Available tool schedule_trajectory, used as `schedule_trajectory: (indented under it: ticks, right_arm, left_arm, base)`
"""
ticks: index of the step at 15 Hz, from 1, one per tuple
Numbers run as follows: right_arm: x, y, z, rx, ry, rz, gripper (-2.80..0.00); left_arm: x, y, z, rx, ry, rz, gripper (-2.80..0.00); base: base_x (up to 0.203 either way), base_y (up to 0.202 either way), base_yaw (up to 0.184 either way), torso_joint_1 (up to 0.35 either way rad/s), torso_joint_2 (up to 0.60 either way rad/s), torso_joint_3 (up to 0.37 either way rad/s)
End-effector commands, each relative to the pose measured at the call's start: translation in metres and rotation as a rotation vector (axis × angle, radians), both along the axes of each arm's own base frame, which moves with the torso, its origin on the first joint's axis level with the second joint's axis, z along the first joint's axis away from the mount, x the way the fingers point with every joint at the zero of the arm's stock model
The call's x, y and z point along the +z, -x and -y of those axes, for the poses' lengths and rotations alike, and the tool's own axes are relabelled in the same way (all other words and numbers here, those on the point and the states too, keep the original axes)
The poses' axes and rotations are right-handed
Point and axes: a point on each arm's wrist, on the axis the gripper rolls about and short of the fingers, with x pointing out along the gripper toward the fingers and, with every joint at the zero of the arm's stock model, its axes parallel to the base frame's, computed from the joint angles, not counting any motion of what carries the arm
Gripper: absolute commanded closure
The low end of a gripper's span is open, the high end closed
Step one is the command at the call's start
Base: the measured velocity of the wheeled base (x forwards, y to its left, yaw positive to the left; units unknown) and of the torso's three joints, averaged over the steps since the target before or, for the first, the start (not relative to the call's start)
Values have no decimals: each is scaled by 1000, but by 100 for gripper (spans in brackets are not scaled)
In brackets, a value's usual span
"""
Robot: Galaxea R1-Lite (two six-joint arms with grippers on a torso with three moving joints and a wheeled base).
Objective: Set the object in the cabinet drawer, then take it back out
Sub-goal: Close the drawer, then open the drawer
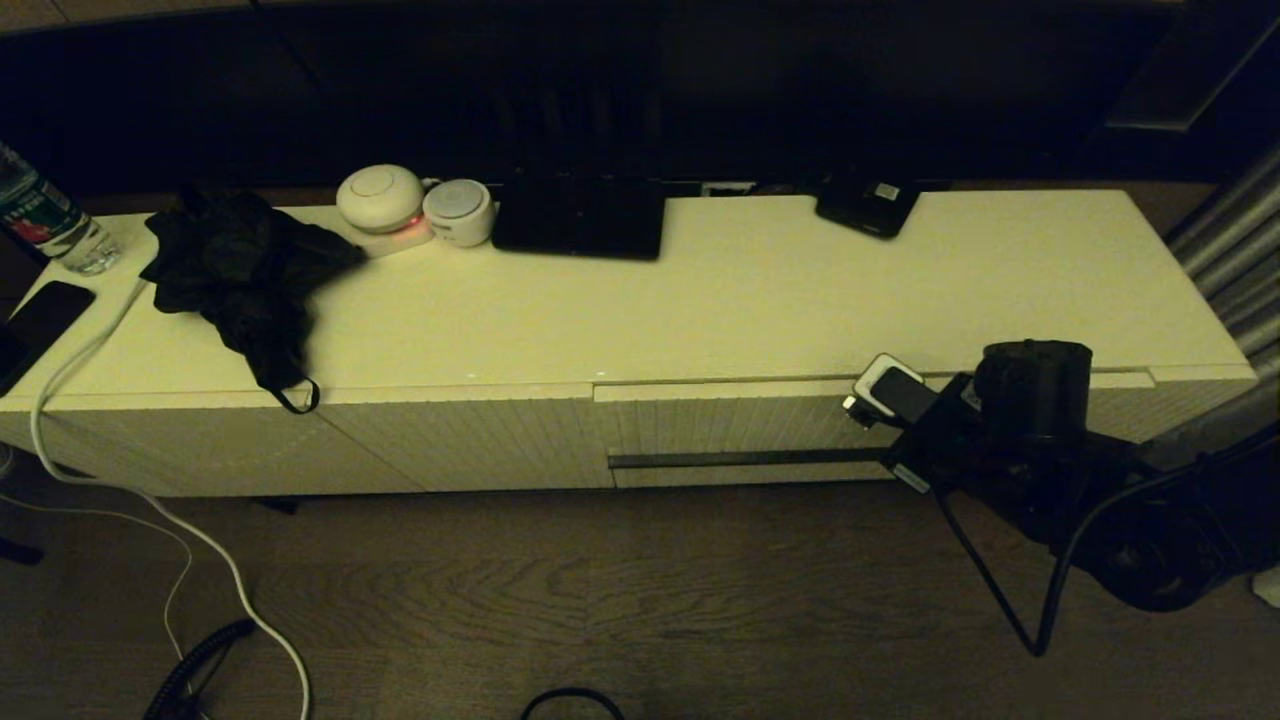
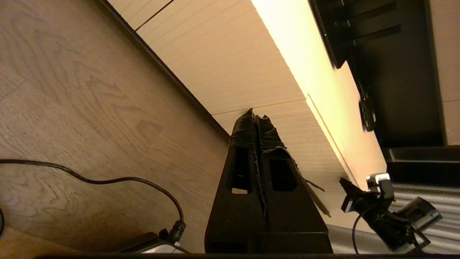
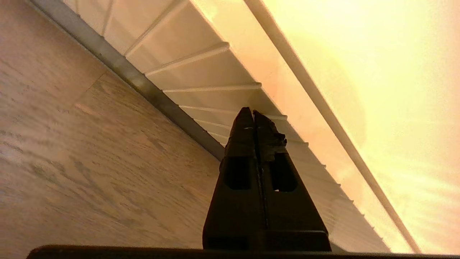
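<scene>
Cabinet drawer (image 1: 740, 425): shut, ribbed front facing the right gripper (image 3: 254, 117), whose jaws are pressed together, holding nothing, just before the dark handle strip (image 1: 745, 459). Left gripper (image 2: 257, 117): likewise closed and empty, low above the wooden floor (image 1: 600, 600). Cabinet top: black cloth (image 1: 245, 265), two white round devices (image 1: 415, 205), dark tablet (image 1: 580, 218), red-green-labelled bottle (image 1: 45, 220) at far left; task bottle unseen.

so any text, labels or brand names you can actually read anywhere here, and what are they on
None can be read.
Bottle with a red-green label at the cabinet top's left end: print too small and blurred.
Black device at the back edge: pale sticker, nothing legible.
White round gadget: faint ring only, no lettering.
Ribbed drawer front: no markings.
</scene>
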Motion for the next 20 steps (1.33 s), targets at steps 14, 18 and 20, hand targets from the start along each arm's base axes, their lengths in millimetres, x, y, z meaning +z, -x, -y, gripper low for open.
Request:
schedule_trajectory:
  ticks: [14,18,20]
  right_arm:
    - [32,123,41,-8,157,-81,0]
    - [37,172,57,103,444,-73,0]
    - [34,179,57,211,477,-106,0]
  left_arm:
    - [0,0,0,0,7,2,0]
    - [0,0,0,0,6,2,0]
    - [0,0,0,0,6,2,0]
  base:
    - [0,0,0,0,0,0]
    - [0,0,0,0,0,0]
    - [0,0,0,0,0,0]
